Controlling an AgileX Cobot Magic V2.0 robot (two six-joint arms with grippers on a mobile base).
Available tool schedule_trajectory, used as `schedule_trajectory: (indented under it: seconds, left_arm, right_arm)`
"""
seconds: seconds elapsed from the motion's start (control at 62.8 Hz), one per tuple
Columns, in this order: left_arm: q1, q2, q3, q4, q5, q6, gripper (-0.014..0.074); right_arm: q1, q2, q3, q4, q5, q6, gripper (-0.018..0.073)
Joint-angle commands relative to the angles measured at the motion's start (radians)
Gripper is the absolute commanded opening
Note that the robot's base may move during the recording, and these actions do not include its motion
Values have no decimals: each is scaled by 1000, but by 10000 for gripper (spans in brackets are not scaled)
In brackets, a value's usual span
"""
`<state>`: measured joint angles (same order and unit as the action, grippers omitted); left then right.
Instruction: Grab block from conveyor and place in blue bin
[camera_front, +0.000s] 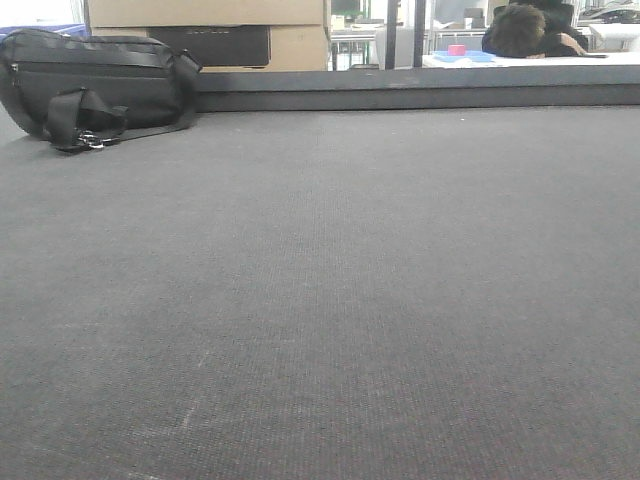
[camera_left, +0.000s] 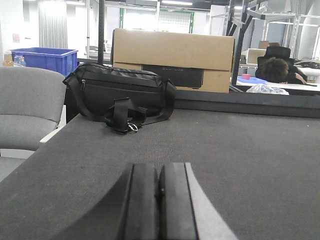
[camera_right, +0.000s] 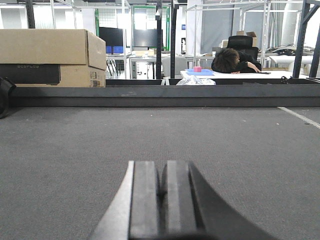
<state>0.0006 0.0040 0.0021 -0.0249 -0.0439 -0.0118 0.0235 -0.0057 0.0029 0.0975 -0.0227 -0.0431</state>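
Note:
The conveyor (camera_front: 330, 290) is a wide dark grey woven surface that fills all three views. No block shows on it. A blue bin (camera_left: 45, 59) stands far back at the left in the left wrist view, behind a grey chair. My left gripper (camera_left: 159, 166) hovers low over the conveyor (camera_left: 240, 165), shut, its pads pressed together with nothing between them. My right gripper (camera_right: 162, 164) sits likewise low over the conveyor (camera_right: 75, 150), shut and empty. Neither gripper appears in the front view.
A black strap bag (camera_front: 95, 90) lies on the belt at the far left (camera_left: 120, 95). A cardboard box (camera_left: 172, 60) stands behind the belt's raised back edge (camera_front: 420, 90). A grey chair (camera_left: 27, 107) is at the left. A person (camera_right: 232, 60) slumps over a white table beyond.

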Motion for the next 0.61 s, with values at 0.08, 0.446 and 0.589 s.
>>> schedule_trajectory:
  seconds: [0.08, 0.446, 0.589]
  left_arm:
    - [-6, -4, -2, 2, -19, -3, -111]
    - [-6, -4, -2, 2, 4, -3, -111]
    - [-6, -4, -2, 2, -5, -3, -111]
  right_arm:
    - [2, 6, -3, -7, -16, 2, -162]
    - [2, 6, -3, -7, -16, 2, -162]
    - [1, 6, -3, -7, -79, 2, -162]
